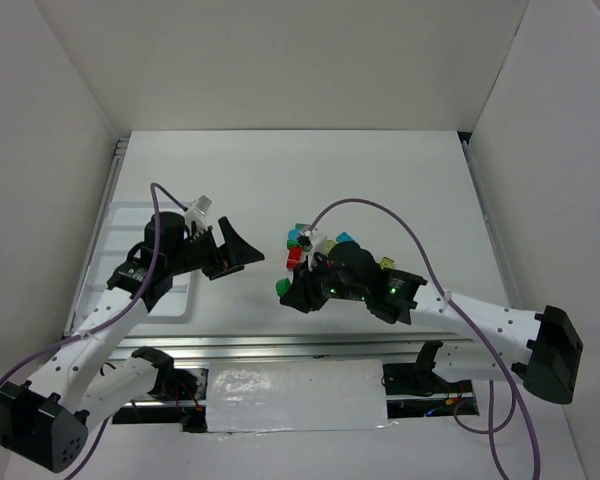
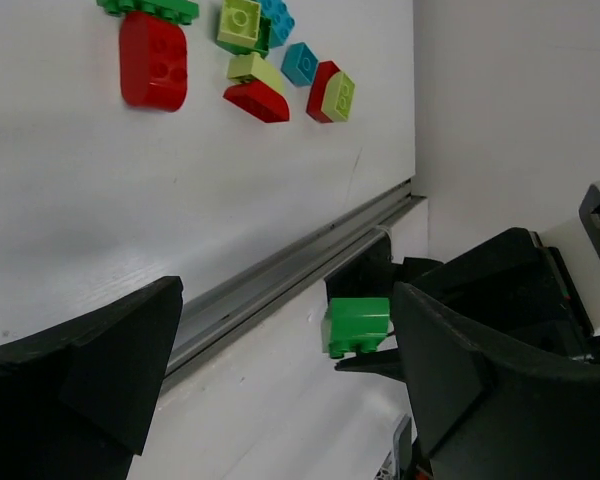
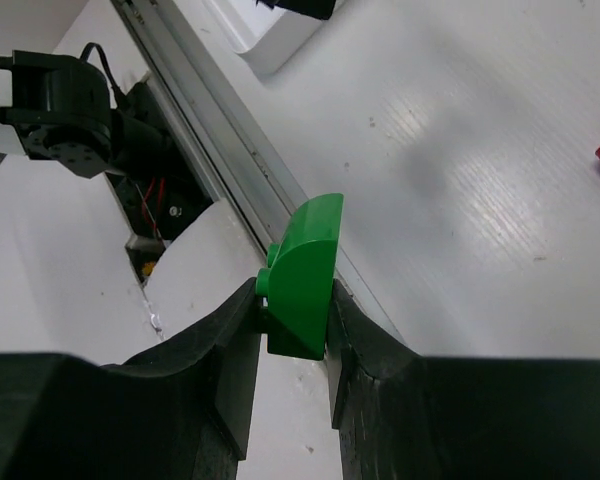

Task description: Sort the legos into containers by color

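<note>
Left gripper (image 1: 238, 254): jaws apart, right of the tray (image 1: 175, 300).
Right gripper (image 1: 286, 291): green lego (image 1: 282, 288) at its tip.
Legos (image 1: 315, 242): clustered just beyond it.

No readable text or labels anywhere

White-walled enclosure around a white table

A flat white tabletop of faintly ribbed plastic (image 1: 380, 180) is boxed in by three plain matte white wall panels: the back panel (image 1: 280, 60), the left panel (image 1: 30, 160) and the right panel (image 1: 560, 130). A silver grooved metal rail (image 1: 310, 345) runs along the table's near edge, and a thin grey strip (image 1: 483, 210) borders its right edge. Just below the near rail lies a crinkled white sheet (image 1: 295, 395). The light is even and soft, leaving only faint, blurred shadows on the tabletop.
</note>
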Robot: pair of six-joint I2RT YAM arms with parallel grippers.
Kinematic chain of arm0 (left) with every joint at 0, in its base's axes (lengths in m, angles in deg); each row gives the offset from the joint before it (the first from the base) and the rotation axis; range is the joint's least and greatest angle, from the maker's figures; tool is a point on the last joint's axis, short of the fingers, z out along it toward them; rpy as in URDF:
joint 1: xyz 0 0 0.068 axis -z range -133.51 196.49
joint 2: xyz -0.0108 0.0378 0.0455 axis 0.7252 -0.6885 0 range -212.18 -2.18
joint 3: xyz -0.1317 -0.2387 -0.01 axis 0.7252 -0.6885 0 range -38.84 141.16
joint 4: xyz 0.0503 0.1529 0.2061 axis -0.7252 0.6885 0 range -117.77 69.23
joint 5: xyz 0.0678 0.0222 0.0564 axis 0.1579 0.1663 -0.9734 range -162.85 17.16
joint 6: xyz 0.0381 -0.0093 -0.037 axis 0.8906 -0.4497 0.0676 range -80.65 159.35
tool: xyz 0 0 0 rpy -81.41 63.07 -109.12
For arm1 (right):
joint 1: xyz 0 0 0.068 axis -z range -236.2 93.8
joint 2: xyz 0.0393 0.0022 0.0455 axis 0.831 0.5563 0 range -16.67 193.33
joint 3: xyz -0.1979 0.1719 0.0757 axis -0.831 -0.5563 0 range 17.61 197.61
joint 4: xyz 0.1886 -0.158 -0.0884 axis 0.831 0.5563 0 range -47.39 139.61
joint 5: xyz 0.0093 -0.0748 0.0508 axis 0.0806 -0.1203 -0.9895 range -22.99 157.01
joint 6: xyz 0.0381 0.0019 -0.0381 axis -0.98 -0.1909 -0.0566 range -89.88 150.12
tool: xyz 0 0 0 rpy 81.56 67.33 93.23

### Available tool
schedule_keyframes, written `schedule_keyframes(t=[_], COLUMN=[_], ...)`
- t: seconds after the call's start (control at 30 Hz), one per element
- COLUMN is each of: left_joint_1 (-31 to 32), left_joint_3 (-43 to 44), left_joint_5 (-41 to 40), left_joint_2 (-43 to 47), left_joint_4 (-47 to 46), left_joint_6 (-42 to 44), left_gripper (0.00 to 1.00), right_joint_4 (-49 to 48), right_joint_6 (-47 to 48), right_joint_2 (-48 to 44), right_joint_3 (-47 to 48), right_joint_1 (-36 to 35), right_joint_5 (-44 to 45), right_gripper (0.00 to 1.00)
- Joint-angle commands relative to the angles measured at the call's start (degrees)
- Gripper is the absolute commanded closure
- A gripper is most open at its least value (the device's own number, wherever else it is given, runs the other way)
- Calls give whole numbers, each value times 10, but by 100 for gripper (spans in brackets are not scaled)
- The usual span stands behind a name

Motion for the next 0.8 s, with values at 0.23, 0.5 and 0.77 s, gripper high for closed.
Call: schedule_keyframes(t=[0.23, 0.5, 0.77], left_joint_1=[32, 69, 95], left_joint_3=[-19, -26, 0], left_joint_5=[48, 23, -5], left_joint_2=[-5, -23, -49], left_joint_4=[-78, -94, -67], left_joint_6=[-56, -64, -49], left_gripper=[8, 24, 75], right_joint_4=[-48, -73, -61], right_joint_6=[68, 64, 60], right_joint_2=[85, 91, 119], right_joint_3=[102, 104, 121], right_joint_1=[-6, -5, -5], right_joint_5=[-15, -26, 45], right_gripper=[100, 99, 98])
